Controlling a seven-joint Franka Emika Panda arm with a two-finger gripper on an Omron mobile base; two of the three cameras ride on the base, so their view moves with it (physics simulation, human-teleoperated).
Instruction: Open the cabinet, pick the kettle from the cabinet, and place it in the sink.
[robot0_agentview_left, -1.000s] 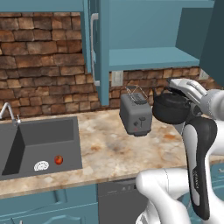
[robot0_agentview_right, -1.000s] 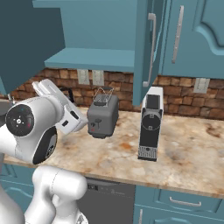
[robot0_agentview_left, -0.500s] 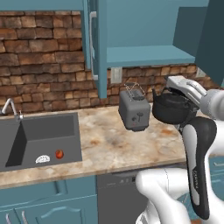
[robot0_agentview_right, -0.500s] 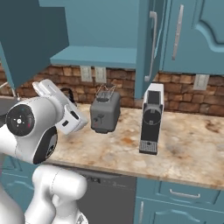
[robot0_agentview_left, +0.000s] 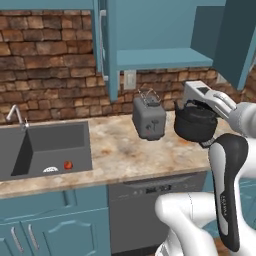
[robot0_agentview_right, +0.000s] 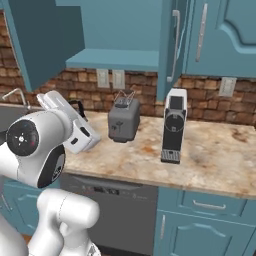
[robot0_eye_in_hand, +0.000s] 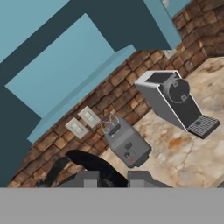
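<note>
The gripper (robot0_agentview_left: 201, 102) is clamped on the arched handle of the kettle (robot0_agentview_left: 195, 121), holding it in the air above the counter's (robot0_agentview_left: 130, 155) right part, beside the toaster (robot0_agentview_left: 149, 117). The cabinet (robot0_agentview_left: 155, 30) hangs open above. The sink (robot0_agentview_left: 45, 147) sits at the counter's left end.

kettle (robot0_agentview_left: 195, 121): looking dark, faintly glossy, centre right
cabinet (robot0_agentview_left: 150, 30): showing smooth matt teal paint, top
sink (robot0_agentview_left: 45, 150): appearing matt dark grey, lower left
countertop (robot0_agentview_left: 125, 160): showing beige marbled stone
</note>
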